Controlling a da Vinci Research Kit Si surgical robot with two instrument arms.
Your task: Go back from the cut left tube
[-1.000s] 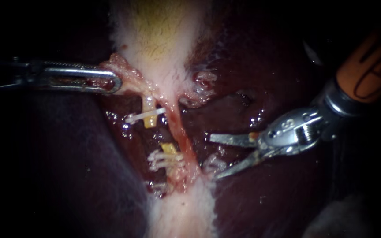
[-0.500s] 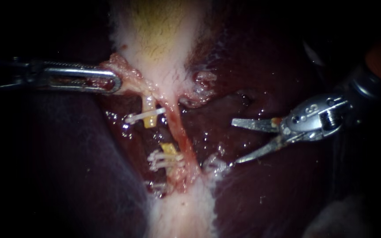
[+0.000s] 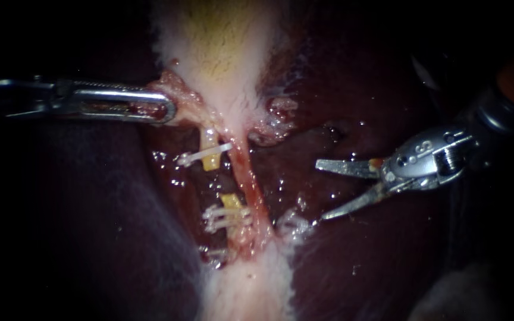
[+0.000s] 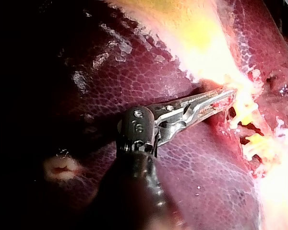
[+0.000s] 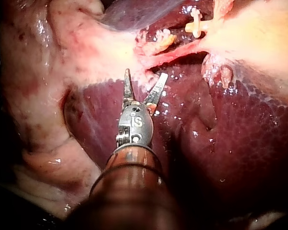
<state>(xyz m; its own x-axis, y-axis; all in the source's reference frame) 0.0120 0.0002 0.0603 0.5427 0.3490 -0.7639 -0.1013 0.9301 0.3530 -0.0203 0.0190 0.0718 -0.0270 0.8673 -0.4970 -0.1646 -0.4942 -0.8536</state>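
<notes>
Cut left tube (image 3: 212, 163) sits centre frame: two yellow stumps, clips (image 3: 227, 217) on each, gap between. Right instrument (image 3: 323, 190), jaws apart and empty, has drawn off to centre right, clear of it; retreat looks nearly done. Left instrument (image 3: 165, 111) stays clamped on gallbladder (image 3: 221, 53), upper left.

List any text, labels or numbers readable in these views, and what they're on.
Right instrument: stamped mark on its wrist, too small to read reliably.
Left instrument: similar stamped mark, also unreadable.
No text on the tissue or clips.
</notes>
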